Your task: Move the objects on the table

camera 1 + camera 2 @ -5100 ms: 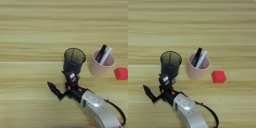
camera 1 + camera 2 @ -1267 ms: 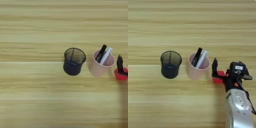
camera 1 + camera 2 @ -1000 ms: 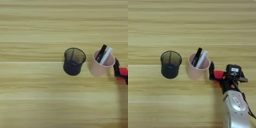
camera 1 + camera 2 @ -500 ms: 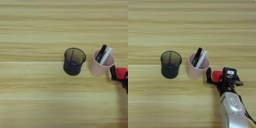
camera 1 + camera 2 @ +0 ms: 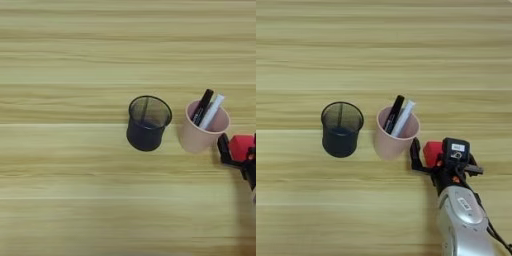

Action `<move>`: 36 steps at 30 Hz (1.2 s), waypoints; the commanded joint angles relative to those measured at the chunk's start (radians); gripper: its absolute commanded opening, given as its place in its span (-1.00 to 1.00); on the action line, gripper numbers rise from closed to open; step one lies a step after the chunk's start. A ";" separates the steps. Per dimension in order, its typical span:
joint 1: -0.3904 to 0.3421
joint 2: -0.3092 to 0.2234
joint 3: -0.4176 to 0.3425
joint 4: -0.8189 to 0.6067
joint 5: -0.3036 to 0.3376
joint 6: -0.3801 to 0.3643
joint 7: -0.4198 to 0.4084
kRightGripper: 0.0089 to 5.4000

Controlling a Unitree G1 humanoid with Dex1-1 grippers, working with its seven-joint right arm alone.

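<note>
A small red cube (image 5: 432, 150) rests on the table (image 5: 384, 50) just right of a pink cup (image 5: 392, 140). That cup holds a slim black marker pen (image 5: 393, 114) and a white pen. My right gripper (image 5: 432, 159) is open around the red cube; its left black finger (image 5: 415, 156) is beside the cube's left face, and the other finger is hidden behind the wrist block. The silver forearm (image 5: 463, 220) comes in from the bottom right. A round black wire-mesh pen cup (image 5: 342, 129) stands upright and empty to the left of the pink cup. In the left eye view the cube (image 5: 241, 146) sits at the right edge.
The pink cup stands a finger's width from the gripper's left finger. Bare wood stretches across the far half and the left of the table (image 5: 60, 60).
Five seconds ago the gripper was beside the mesh cup. Over the last second it came down around the red cube and its fingers stayed open. The cups have not moved.
</note>
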 commanded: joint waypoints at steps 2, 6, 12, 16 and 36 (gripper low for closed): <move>-0.031 -0.021 -0.003 -0.017 -0.007 -0.016 -0.007 0.98; -0.034 -0.022 -0.003 -0.005 -0.008 -0.016 -0.007 0.98; -0.036 -0.019 -0.003 0.004 -0.002 -0.009 -0.007 0.98; -0.040 -0.018 -0.008 0.021 0.004 -0.002 -0.006 0.98; -0.051 -0.016 -0.012 0.072 0.014 0.012 -0.003 0.98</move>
